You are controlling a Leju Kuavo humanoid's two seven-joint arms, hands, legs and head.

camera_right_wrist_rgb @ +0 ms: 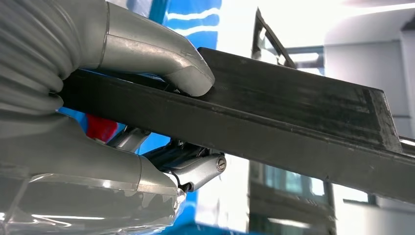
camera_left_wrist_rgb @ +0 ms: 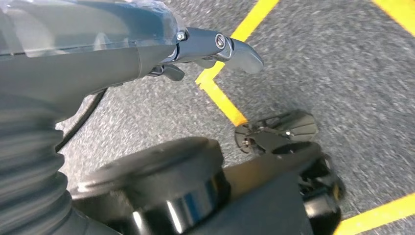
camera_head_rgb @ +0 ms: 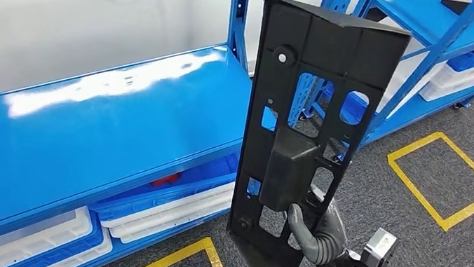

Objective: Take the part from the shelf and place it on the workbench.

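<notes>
The right hand (camera_head_rgb: 318,232) grips the black part (camera_head_rgb: 311,116) upright near its lower end, fingers mostly hidden behind it. The left hand (camera_left_wrist_rgb: 215,49) holds nothing, fingers loosely extended above the floor (camera_left_wrist_rgb: 342,73).

Probably factory: blue racking (camera_head_rgb: 114,129), floor markings (camera_head_rgb: 443,180) (yellow).

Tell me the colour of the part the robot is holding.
Black; the part in the right hand shows best in the head view.

Right robot hand (camera_head_rgb: 316,232) raised, gripping part (camera_head_rgb: 306,126); left robot hand (camera_left_wrist_rgb: 205,51) hangs, holding nothing.
</notes>
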